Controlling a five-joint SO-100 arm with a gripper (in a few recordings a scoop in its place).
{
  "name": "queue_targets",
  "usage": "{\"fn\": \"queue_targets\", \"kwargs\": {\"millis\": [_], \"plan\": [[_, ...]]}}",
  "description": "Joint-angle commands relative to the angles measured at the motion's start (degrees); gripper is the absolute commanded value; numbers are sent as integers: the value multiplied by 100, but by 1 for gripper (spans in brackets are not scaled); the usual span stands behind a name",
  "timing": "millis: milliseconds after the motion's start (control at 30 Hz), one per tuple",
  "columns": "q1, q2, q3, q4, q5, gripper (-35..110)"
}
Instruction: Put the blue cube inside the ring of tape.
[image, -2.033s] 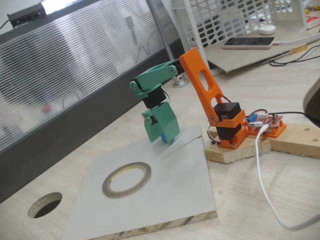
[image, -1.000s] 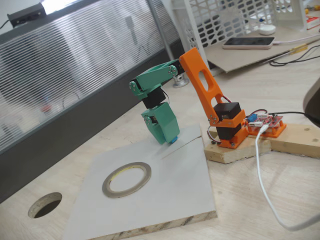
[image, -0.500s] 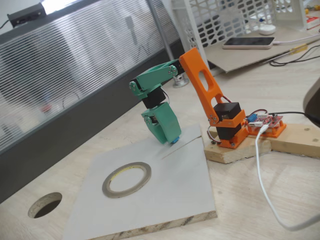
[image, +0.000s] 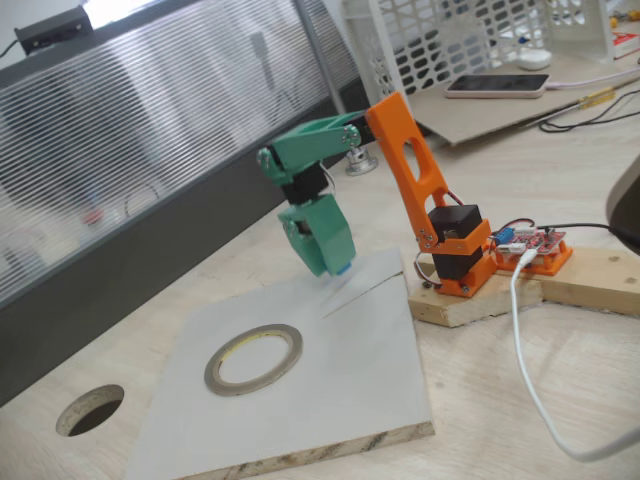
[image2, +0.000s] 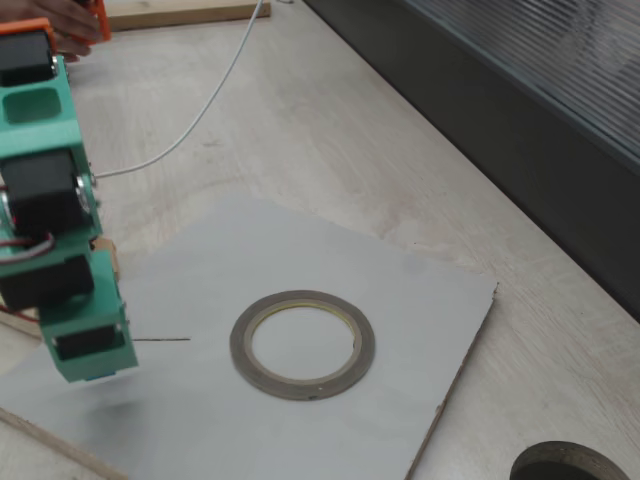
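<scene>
We see the claw (image: 335, 262) is still low over the grey board (image: 370, 350), closed on the blue cube (image: 342, 268) (just a sliver shows at its tip). The grasp looks done, and the ring of tape (image: 254, 358) lies empty, well apart toward the board's near-left in that view, so carrying it over comes next.

The arm's far links and the tool (image: 335, 262) are green plastic, with black servo blocks set between them. Behind the tool, the lower link is orange with an oblong slot, above an orange base holding another black servo.
</scene>
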Motion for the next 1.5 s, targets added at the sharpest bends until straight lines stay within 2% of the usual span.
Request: {"fn": "queue_targets", "kwargs": {"millis": [0,600,1200,1333,1467], "plan": [[35,686,18,0,35,9],[-26,809,26,26,26,9],[-3349,1187,26,35,70,9],[-3850,1415,26,62,70,9],[-3920,1345,26,62,70,9]]}}
